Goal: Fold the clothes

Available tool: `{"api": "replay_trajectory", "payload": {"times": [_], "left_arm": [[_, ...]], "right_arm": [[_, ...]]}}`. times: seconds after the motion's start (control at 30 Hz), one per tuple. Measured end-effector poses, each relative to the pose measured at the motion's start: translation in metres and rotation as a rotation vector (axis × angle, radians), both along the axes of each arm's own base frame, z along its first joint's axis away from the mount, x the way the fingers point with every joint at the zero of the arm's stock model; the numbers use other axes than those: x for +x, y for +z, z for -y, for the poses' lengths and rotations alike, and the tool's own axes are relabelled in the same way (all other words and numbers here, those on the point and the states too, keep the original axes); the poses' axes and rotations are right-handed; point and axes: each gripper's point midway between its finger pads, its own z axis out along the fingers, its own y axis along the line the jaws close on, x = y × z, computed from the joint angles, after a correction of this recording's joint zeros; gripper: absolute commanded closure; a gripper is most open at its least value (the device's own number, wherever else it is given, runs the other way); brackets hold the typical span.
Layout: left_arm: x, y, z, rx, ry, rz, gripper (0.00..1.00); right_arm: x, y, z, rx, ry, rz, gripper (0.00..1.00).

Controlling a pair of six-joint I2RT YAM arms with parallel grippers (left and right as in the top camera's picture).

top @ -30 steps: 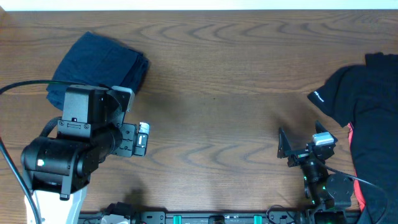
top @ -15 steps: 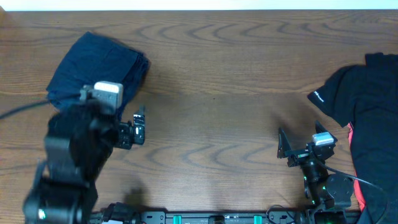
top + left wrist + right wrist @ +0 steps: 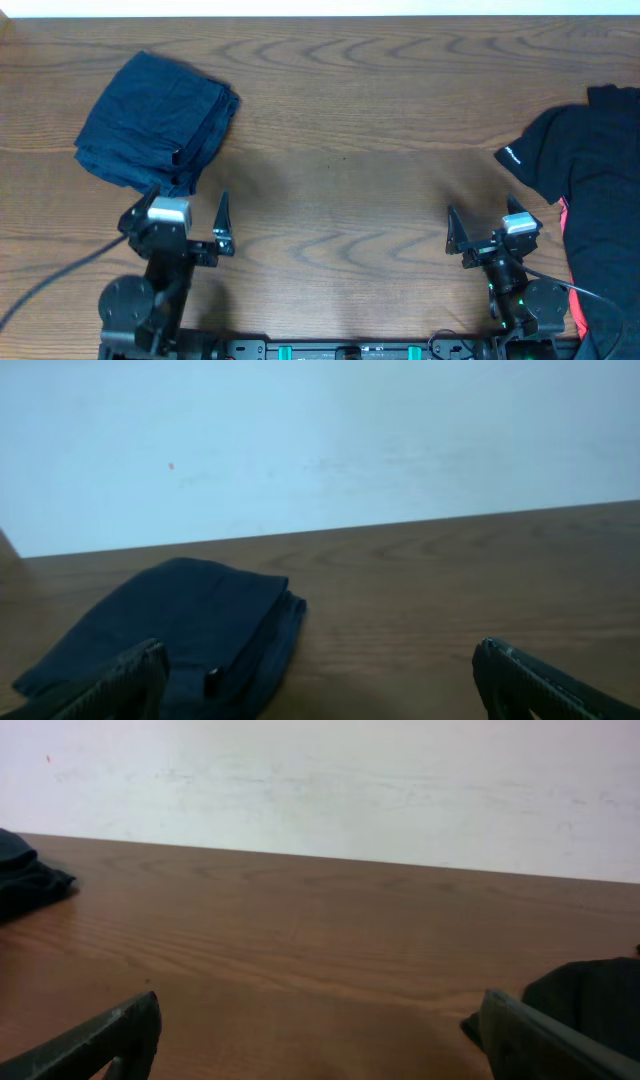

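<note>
While the navy shorts [image 3: 155,120] lie folded in a bundle on the surface [image 3: 340,150] just ahead of the left pincer [image 3: 176,225], both it and the right pincer [image 3: 495,240] stand spread and empty, and the rumpled black garment [image 3: 590,170] beside the right one seemingly awaits folding.

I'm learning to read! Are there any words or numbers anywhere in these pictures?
Small white print on the black garment: too small and blurred to read.
Folded navy shorts: no writing visible.
Wooden table: none.
</note>
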Motion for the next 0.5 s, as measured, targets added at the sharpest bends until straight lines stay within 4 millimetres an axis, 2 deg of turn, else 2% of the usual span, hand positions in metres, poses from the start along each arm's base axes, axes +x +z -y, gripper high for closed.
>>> {"api": "replay_trajectory", "payload": {"times": [0.23,0.4,0.5], "left_arm": [[-0.007,-0.017,-0.004,-0.007,0.013,0.074,0.02],[-0.001,-0.033,-0.001,-0.013,0.002,0.142,0.02],[0.006,-0.05,0.002,-0.014,-0.015,0.135,0.02]], "right_arm": [[0.0,0.0,0.0,0.0,0.0,0.0,0.01],[0.0,0.0,0.0,0.0,0.0,0.0,0.01],[0.0,0.0,0.0,0.0,0.0,0.0,0.01]]}}
